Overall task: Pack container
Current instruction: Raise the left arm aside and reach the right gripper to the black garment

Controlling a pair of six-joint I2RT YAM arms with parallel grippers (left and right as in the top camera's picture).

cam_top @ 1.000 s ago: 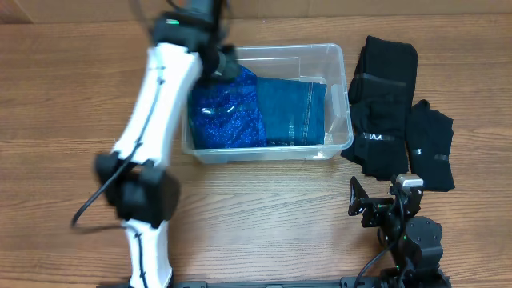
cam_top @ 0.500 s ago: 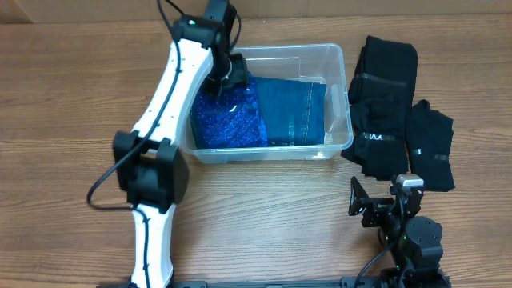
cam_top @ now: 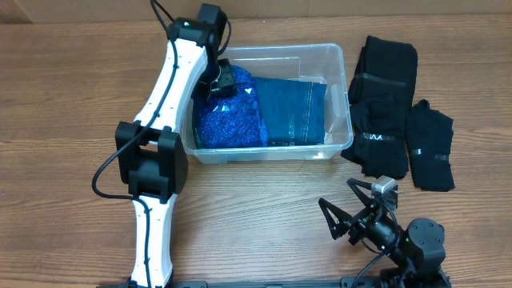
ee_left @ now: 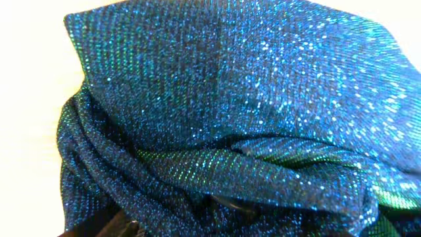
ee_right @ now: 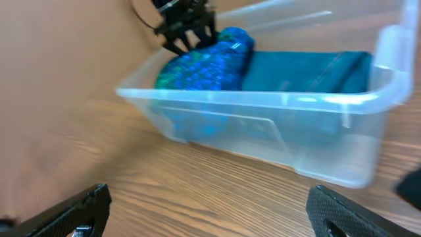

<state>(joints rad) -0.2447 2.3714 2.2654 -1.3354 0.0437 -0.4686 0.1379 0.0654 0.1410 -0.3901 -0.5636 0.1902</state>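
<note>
The clear container (cam_top: 346,96) stands mid-table and shows in the right wrist view (ee_right: 342,99). Inside it, a sparkly blue cloth (cam_top: 232,120) lies on the left and a folded blue denim piece (cam_top: 298,112) on the right. My left gripper (cam_top: 222,80) is down in the container's back left corner, against the bunched sparkly cloth (ee_left: 250,99). The cloth covers its jaws, so their state does not show. My right gripper (cam_top: 340,224) is open and empty, low over the table in front of the container, its fingers wide apart (ee_right: 210,210).
Folded black garments (cam_top: 384,104) lie on the table right of the container, with another black piece (cam_top: 432,148) beside them. The left arm (cam_top: 172,96) reaches along the container's left side.
My left arm swung in and its gripper settled at the container's back left, on the sparkly cloth. My right gripper has swung out to the left and now faces the container.
</note>
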